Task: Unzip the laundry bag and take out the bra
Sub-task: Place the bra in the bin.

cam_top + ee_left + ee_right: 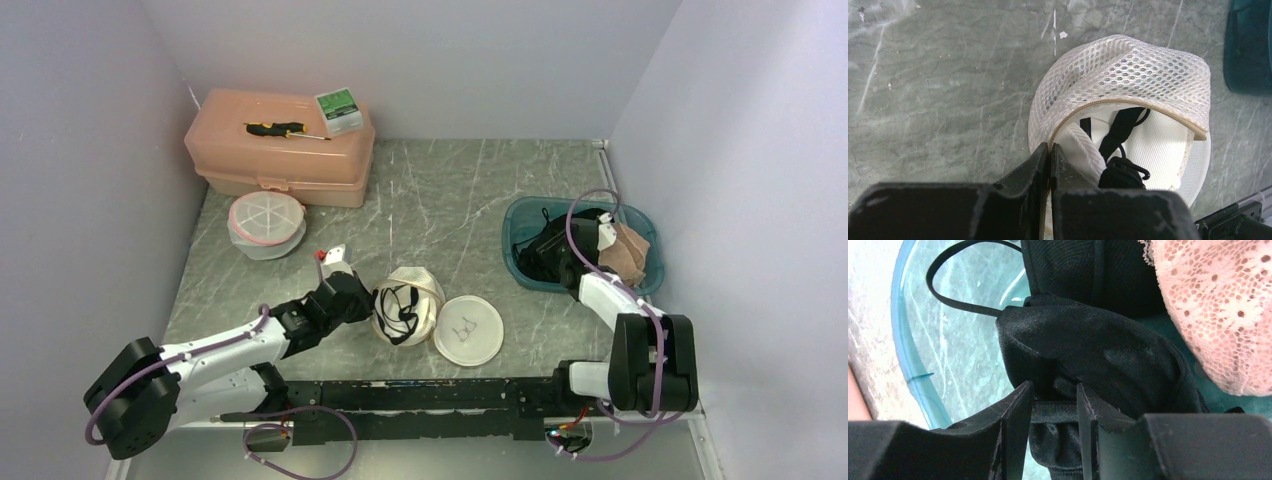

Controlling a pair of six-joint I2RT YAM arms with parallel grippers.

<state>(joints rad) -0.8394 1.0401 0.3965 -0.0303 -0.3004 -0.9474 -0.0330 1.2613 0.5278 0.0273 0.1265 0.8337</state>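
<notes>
The white mesh laundry bag [418, 285] lies unzipped at the table's centre, and its beige zipper edge gapes in the left wrist view [1128, 70]. Black bra straps [1120, 130] with a hook lie inside it on white padding. My left gripper [372, 298] is shut on the bag's zipper edge [1050, 147]. My right gripper [558, 262] is over the teal bin [520, 215], its jaws [1054, 400] part open around a fold of a black bra [1088, 340] that lies in the bin.
A pink lace garment [1218, 305] lies in the bin beside the black one. A white round disc [468, 330] lies right of the bag. A second round mesh bag [265, 222] and a pink toolbox [280, 150] stand at the back left.
</notes>
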